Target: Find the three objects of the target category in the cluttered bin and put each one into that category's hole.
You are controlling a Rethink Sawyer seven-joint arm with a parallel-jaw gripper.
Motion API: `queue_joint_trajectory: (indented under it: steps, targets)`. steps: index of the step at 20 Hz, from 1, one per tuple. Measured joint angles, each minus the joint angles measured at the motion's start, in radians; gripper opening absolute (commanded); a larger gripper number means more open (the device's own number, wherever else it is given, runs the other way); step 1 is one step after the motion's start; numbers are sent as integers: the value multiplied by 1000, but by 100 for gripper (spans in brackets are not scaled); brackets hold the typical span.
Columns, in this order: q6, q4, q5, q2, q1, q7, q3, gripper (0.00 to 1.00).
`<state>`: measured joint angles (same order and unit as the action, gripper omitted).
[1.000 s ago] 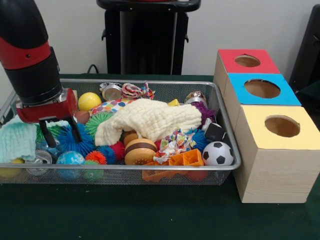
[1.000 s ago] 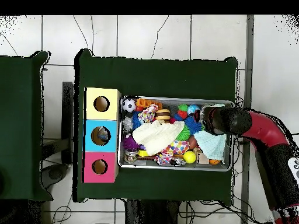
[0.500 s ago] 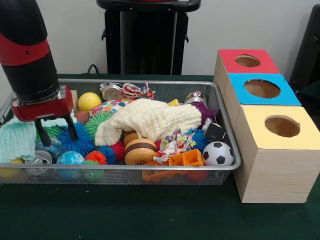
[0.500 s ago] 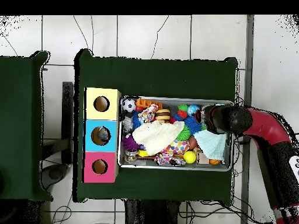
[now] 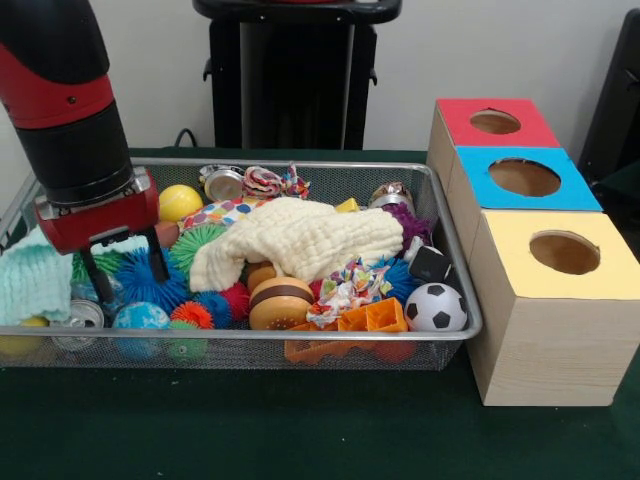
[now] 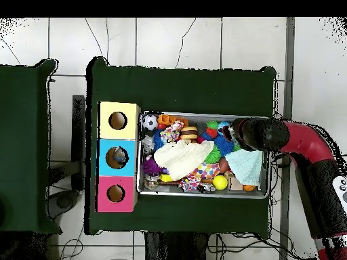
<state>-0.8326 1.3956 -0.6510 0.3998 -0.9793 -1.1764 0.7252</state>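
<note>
Front view: your bin point(image 5: 440, 335) sits well back from the near edge of the green surface point(image 5: 300, 430), crammed with soft, squishy, light toys; pinch them mid-body. Further back at its left end, the end effector point(image 5: 122, 278) hangs, fingers apart, empty.

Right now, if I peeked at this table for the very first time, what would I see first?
Probably the big red and black arm, its open gripper hanging over spiky balls at one end of the wire bin. Next, the cream cloth sprawled over the middle of the toy heap. Beside the bin stand three wooden boxes with red, blue and yellow tops, each with a hole.
</note>
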Motion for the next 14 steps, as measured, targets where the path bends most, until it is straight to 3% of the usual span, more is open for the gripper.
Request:
queue_joint_trajectory:
  steps: [6,14]
  targets:
    - [0,0,-3,3,0,95,15,100]
    - [0,-1,0,12,0,111,14,100]
